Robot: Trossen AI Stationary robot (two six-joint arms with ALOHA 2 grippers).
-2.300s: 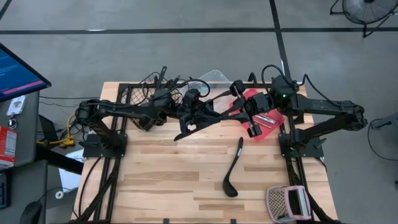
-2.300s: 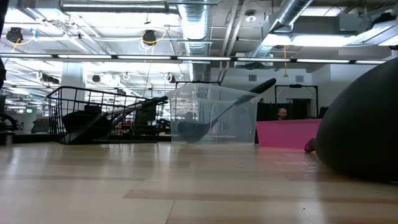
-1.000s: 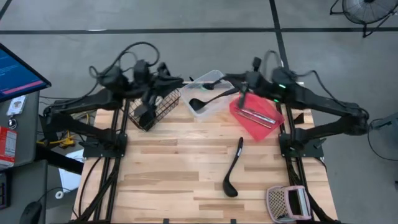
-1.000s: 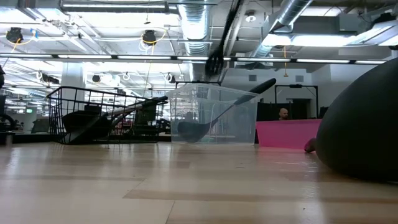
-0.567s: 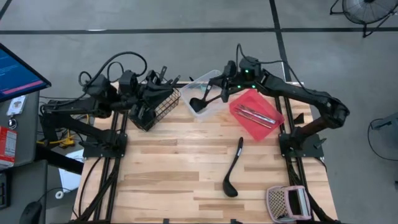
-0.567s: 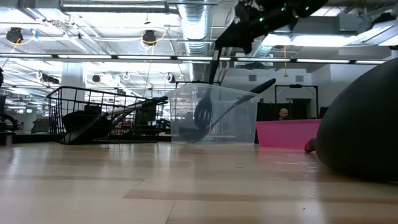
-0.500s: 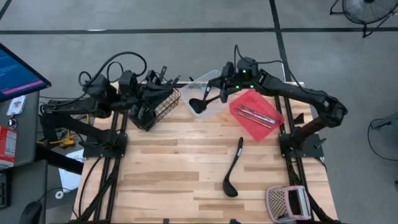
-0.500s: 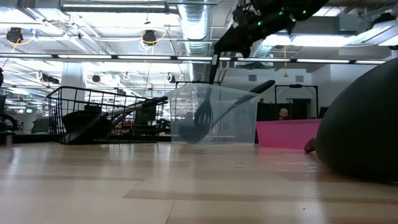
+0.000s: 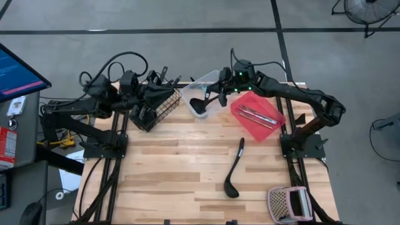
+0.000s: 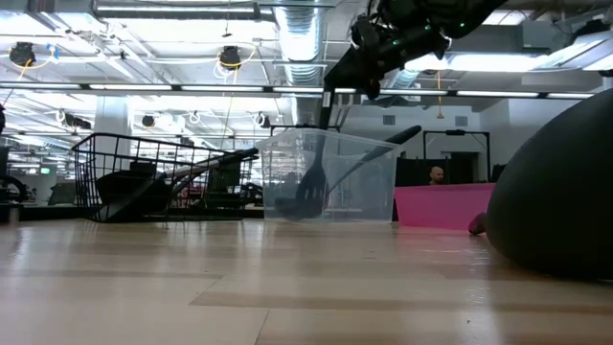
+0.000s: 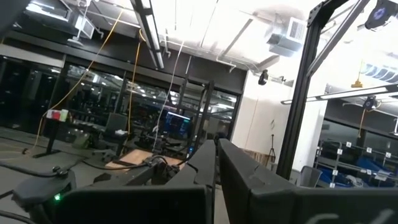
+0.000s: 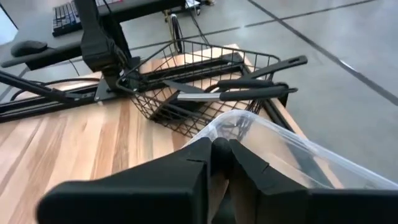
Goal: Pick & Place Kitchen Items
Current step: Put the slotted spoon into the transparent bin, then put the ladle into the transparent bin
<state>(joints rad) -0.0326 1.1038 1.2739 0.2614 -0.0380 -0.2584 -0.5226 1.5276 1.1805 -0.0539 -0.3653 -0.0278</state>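
At the counter's (image 9: 187,181) far edge stand three containers in a row: a black wire basket (image 9: 156,106), a clear tub (image 9: 206,94) and a red tray (image 9: 256,115). Several black long-handled utensils (image 12: 249,84) lie in the basket, handles poking over its rim. Two thin silver pieces (image 9: 256,114) lie in the tray. A black ladle (image 9: 199,105) rests in the tub, and a black spatula (image 10: 311,187) stands nearly upright in it, head down.

Reaching in over the tub, the right end effector (image 9: 220,94) is closed on the spatula's handle. Drawn back beside the basket and raised, the left end effector (image 9: 164,76) is closed and empty.

Alone on the bare middle of the counter lies another black ladle (image 9: 234,172). A pinkish-white perforated box (image 9: 287,203) sits at the near right corner.
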